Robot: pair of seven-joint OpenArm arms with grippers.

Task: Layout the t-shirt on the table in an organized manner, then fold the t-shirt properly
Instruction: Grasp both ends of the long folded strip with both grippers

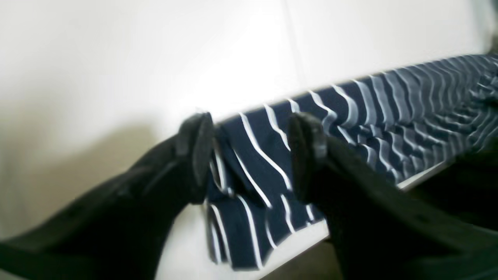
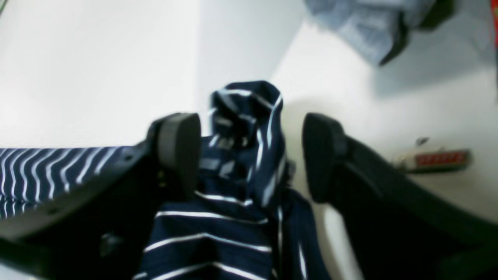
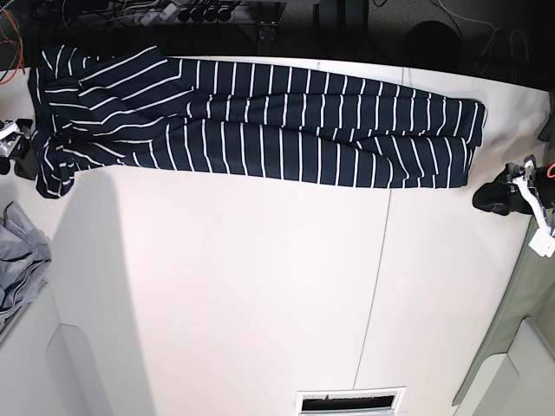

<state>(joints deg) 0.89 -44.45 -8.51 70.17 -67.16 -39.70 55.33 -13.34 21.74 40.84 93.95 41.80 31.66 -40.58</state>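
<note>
The dark navy t-shirt (image 3: pixel 260 121) with thin white stripes lies stretched in a long band along the far edge of the white table (image 3: pixel 260 286). My left gripper (image 1: pixel 251 151) is open, and the shirt's end (image 1: pixel 256 163) shows between its fingers. In the base view it (image 3: pixel 496 198) sits just off the shirt's right end. My right gripper (image 2: pixel 251 153) is open with bunched striped fabric (image 2: pixel 245 116) between its fingers. In the base view it (image 3: pixel 24 156) is beside the shirt's left end, where the sleeve hangs at the table edge.
A plain light grey garment (image 3: pixel 17 251) lies off the table's left side and shows in the right wrist view (image 2: pixel 369 27). A thin dark seam (image 3: pixel 377 260) crosses the table. A slotted opening (image 3: pixel 351 401) sits at the near edge. Cables lie behind the far edge.
</note>
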